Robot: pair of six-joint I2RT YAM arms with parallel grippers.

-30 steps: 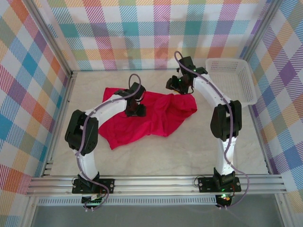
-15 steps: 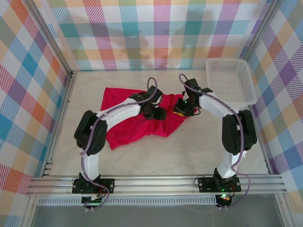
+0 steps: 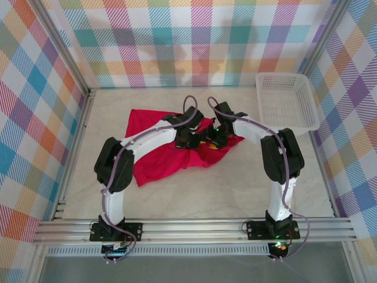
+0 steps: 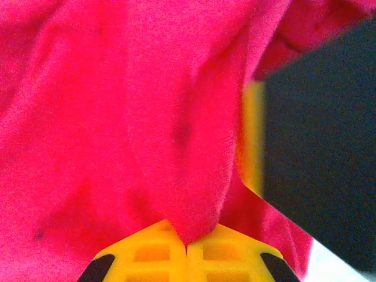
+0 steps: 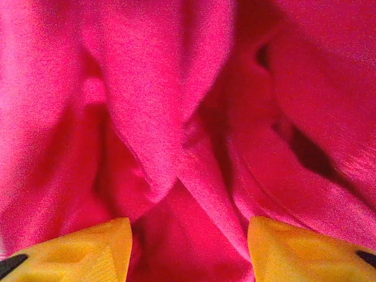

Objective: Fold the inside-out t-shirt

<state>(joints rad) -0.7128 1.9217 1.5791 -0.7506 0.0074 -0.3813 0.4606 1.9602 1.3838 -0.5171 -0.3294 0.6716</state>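
The pale table (image 3: 235, 188) holds the red inside-out t-shirt (image 3: 154, 162) crumpled at its middle, with the bulk trailing toward 8 o'clock from where my arms meet. My left gripper (image 4: 187, 249) is clamped on a pinch of the shirt. The right gripper (image 5: 189, 252), just at its 3 o'clock, has its jaws apart with cloth bunched between them. I judge it should close there next.
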